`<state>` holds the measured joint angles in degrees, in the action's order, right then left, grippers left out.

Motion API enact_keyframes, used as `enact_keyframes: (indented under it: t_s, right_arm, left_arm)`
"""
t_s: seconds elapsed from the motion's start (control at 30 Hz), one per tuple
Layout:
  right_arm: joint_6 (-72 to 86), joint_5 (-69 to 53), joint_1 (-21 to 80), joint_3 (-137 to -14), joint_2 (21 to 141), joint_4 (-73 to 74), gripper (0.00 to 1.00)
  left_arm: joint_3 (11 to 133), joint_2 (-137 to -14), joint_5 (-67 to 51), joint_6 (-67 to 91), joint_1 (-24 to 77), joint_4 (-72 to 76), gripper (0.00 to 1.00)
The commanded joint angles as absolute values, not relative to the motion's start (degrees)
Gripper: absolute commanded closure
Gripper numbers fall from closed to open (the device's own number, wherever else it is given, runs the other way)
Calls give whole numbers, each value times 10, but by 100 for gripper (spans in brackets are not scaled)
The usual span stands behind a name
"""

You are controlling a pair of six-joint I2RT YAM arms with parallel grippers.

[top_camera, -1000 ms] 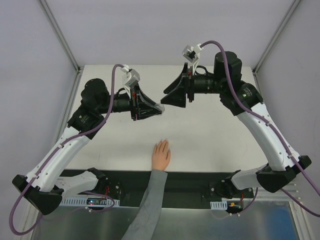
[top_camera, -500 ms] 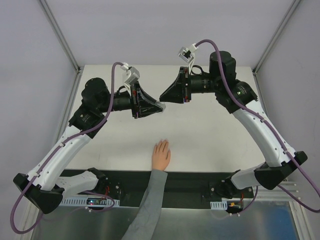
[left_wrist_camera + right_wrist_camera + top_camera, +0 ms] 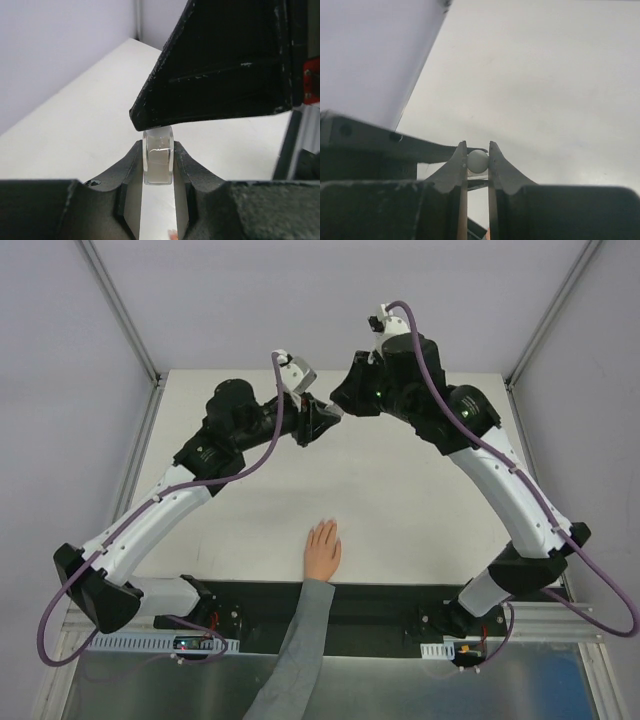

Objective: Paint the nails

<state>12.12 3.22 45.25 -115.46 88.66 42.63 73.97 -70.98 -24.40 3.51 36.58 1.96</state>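
Down at the near edge of the desk (image 3: pixel 420 510) a pale hand (image 3: pixel 323 550) lies flat, palm down, with its fingers together and pointing away from the arm bases and its wrist in a grey sleeve (image 3: pixel 297 650). The nails (image 3: pixel 325 526) sit at the far tips of those fingers, too small here to show any colour. The hand has not shifted over the last second.

Farther back, well apart from the hand and raised off the desk, the two arms have swung inward and toward the far wall, and their tips now meet. A second ago they faced each other across a gap. The left gripper (image 3: pixel 158 150) is clenched on a small translucent bottle (image 3: pixel 158 165), as it was before. The right gripper (image 3: pixel 477 150), which stood wide a moment ago, has pinched shut on a white rounded top (image 3: pixel 477 161), which I take to be the bottle's cap. In the left wrist view, the right gripper's black finger rests directly over the bottle's upper end.

By my reading, this is the opening step. One gripper steadies the bottle and the other has just taken the cap, ready to twist or draw it free. No polish has reached the nails, so the painting itself lies ahead, and the brush will have to travel back toward the waiting fingertips.
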Motion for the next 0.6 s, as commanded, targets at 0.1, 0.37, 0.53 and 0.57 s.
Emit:
enact_keyframes:
  t_s: [0.1,0.37,0.53,0.57]
  right_arm:
    - [222,197,497,-1216,904,570,99]
    - [93,-144,420,-1095,814,370,30]
    - [35,-310,368,-1030,773,283,7]
    - [10,-373,365,-1031,772,280,6]
  left_arm:
    - [780,-744,-100,-41,396,98,100]
    - [716,-671,-182,-48,389,39,100]
    - [696,-632,-277,35,347,19,100]
    - [696,-628,-305,49,338,19,100]
